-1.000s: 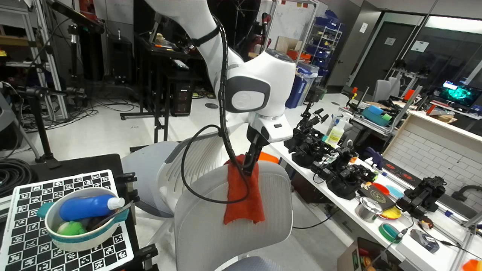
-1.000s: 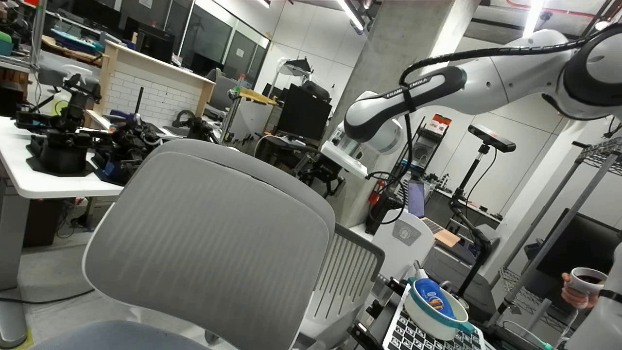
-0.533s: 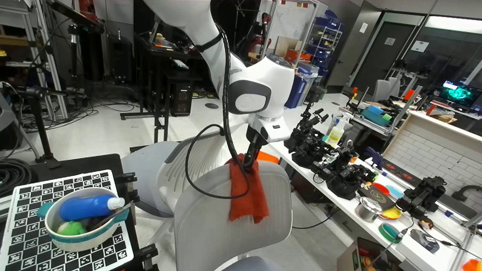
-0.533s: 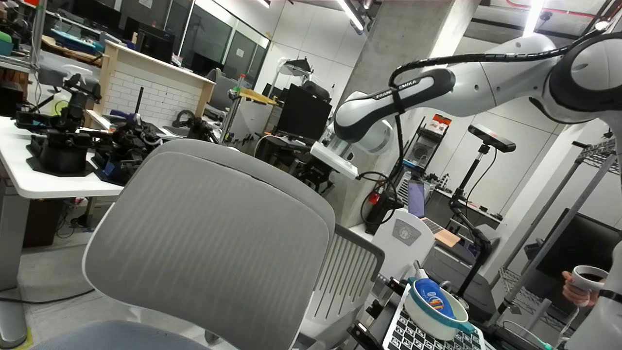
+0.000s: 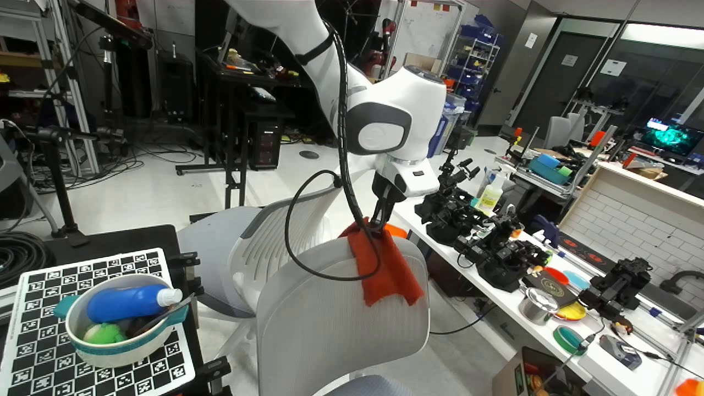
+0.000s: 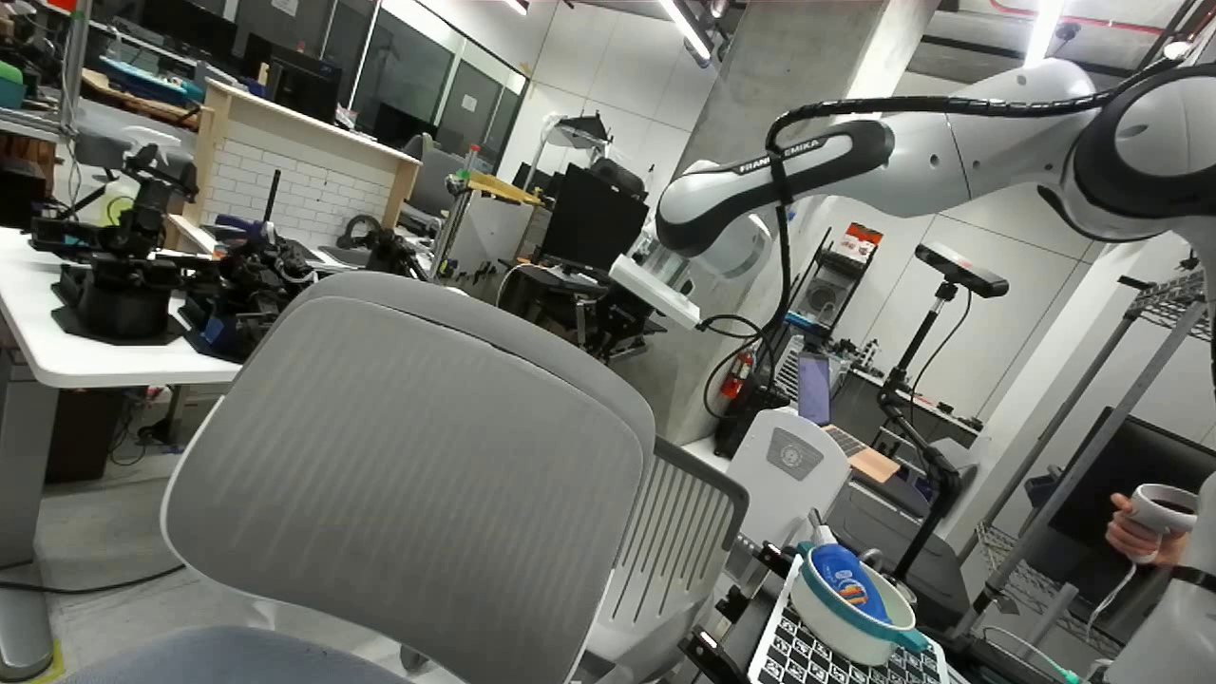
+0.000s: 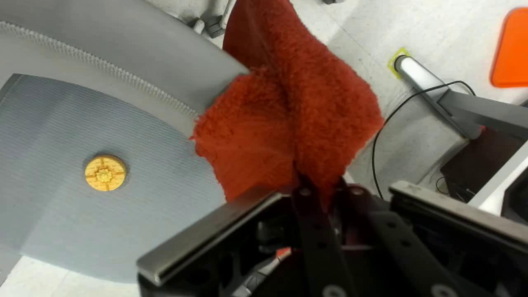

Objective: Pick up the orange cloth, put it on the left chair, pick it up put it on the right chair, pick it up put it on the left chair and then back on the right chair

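"What do you count?"
"One orange cloth [image 5: 391, 278], one gripper [image 5: 377, 224]."
"Near them, in an exterior view?"
"Two: the left chair [image 5: 256, 261] and the right chair [image 5: 341, 333]."
"What else?"
"One teal-handled bowl [image 5: 113, 356], one blue bottle [image 5: 127, 303]."
"The wrist view?"
"One yellow disc [image 7: 105, 172]."
"And then?"
"One white mug [image 6: 1157, 520]."

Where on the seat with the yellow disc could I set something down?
In the wrist view, the seat is bare between the yellow disc and the seat's lower edge, and left of the disc. Further right, the cloth and hand crowd in.
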Robot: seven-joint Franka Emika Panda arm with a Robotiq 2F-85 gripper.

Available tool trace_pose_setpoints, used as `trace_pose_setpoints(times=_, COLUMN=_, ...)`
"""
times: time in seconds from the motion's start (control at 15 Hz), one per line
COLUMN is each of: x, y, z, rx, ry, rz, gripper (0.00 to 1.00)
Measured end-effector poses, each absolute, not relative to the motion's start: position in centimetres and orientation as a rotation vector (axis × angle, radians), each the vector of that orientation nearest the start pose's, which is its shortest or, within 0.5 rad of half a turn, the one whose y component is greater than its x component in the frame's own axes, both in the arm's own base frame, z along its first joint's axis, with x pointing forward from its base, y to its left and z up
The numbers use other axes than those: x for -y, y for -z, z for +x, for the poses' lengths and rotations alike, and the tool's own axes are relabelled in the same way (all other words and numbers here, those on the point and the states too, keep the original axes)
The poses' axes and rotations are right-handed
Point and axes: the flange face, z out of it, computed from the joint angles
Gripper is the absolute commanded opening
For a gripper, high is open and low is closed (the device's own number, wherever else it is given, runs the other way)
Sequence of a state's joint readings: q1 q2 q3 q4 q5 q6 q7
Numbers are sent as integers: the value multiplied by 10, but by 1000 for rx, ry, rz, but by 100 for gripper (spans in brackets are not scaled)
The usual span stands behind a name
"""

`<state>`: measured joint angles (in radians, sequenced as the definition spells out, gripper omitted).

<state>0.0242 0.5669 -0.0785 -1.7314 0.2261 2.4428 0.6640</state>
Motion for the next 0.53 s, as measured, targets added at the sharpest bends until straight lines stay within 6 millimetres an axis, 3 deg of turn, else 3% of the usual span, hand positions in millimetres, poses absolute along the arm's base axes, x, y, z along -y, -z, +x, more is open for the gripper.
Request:
trace_pose_setpoints(times=0.13, x=36, y=-289, z=686, rx=-1253, ry=183, rz=-2695, gripper=2)
trace_pose_setpoints(times=0.27, x=38, y=-323, z=689, rx=-1240, ry=235, rz=-2676, gripper=2)
trace_pose_setpoints(times=0.53, x=29, y=-425, z=683, rx=-1174, ry=359, rz=-2633, gripper=2)
